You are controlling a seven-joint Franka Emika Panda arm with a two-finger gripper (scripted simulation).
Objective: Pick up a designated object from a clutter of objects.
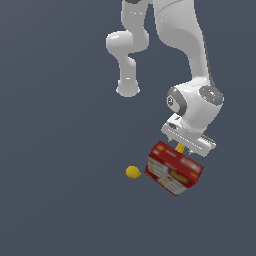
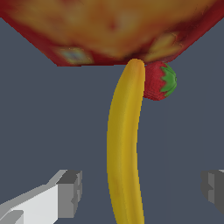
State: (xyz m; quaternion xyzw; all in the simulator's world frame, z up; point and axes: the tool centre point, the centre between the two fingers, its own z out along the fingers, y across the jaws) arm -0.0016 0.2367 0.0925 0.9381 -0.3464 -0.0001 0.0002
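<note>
Wrist view: I see the banana [image 2: 124, 144] running lengthwise between the two fingers [image 2: 70, 192] of the gripper [image 2: 142, 192], both fingers standing well clear of it, so the gripper is spread wide and grasping nothing. One finger shows as a grey pad on a white mount, the other only as a grey block at the frame edge. The banana's far end reaches the red cracker box [image 2: 109, 30], which is blurred here, its yellow print unreadable. The strawberry [image 2: 158, 81] sits just beside that same end, touching the banana and tucked against the box, green leaves turned away from the banana.

Exterior view: I have the arm bent down over the clutter, gripper [image 1: 187, 145] low above the cracker box [image 1: 173, 167]. Only a short yellow bit of the banana [image 1: 179, 147] shows between the gripper and the box top. The box looks tilted on the dark counter [image 1: 60, 200]. The lemon [image 1: 132, 172] lies near the box, on the exterior view's left, apart from it
</note>
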